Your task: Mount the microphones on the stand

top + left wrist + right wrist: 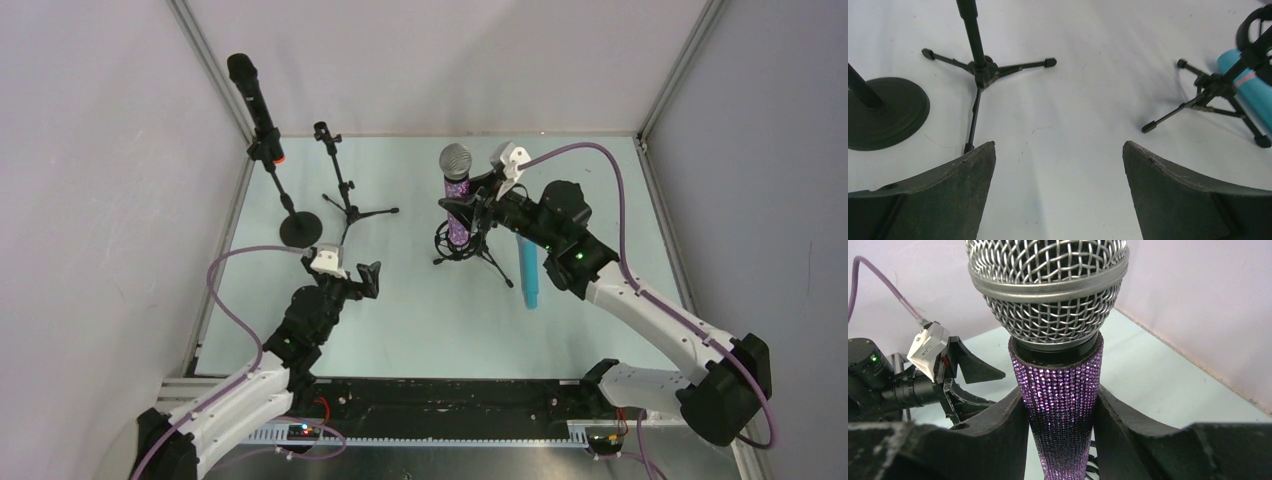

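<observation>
Gripping the purple glitter microphone (1060, 390) just below its silver mesh head, the right hand (1060, 410) holds it upright at a black tripod stand (480, 250). The left hand (1058, 165) hangs wide open above the tabletop (420, 310). The black microphone (255, 105) sits in a round-base stand (298, 228) at back left. The turquoise microphone (528, 272) lies flat just beside the tripod stand.

Left arm reaches low, its pincer (366, 280) spread wide. Right arm extends forward, pincer (465, 208) clamped on the purple microphone (1060, 390).
</observation>
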